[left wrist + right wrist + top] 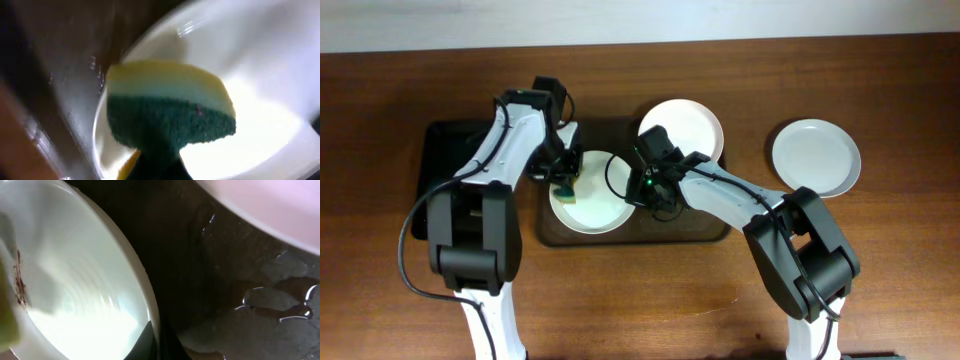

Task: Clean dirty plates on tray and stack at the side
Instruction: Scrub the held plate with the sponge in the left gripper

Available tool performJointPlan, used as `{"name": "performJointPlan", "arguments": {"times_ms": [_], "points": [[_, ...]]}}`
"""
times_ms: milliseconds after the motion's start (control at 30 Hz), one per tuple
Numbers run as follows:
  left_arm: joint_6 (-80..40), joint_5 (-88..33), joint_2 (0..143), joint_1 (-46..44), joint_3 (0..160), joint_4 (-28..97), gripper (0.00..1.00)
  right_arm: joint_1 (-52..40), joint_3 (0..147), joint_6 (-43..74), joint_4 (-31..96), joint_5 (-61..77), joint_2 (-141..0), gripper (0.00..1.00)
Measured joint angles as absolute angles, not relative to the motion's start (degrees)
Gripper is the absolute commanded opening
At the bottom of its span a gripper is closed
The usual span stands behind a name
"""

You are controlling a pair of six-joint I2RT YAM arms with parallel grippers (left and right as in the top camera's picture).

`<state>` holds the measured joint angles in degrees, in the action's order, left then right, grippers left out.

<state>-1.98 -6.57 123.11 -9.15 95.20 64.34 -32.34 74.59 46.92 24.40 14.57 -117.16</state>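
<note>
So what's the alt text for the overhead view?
Over a brown tray, the left fingers press a sponge onto a white plate; the right fingers sit at its rim. A second plate shares the tray, a third lies beside it.

Both my arms reach inward, elbows bent. My left gripper (566, 184) points down, clamped on the sponge (170, 107). My right gripper (638, 190) is low and tilted steeply down, fingers pinching the plate (75, 280) rim.

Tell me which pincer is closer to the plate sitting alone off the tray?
Right. The right pincer is over the tray, left of the lone plate; the left pincer, holding a sponge, is farther left.
</note>
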Motion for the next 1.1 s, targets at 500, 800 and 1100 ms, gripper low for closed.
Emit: {"name": "performJointPlan", "arguments": {"times_ms": [500,800,1100], "points": [[2.0,-7.1,119.5,-9.8,77.1,18.3,0.01,-31.4,75.1,48.5,23.5,13.8,-117.3,0.04],[6.7,-16.6,121.5,-8.3,86.8,50.6,0.01,-31.3,75.1,46.2,24.8,13.9,-117.3,0.04],[7.8,-17.6,122.2,-9.0,89.1,33.2,0.01,-31.4,75.1,46.3,24.8,14.3,-117.4,0.04]]}}
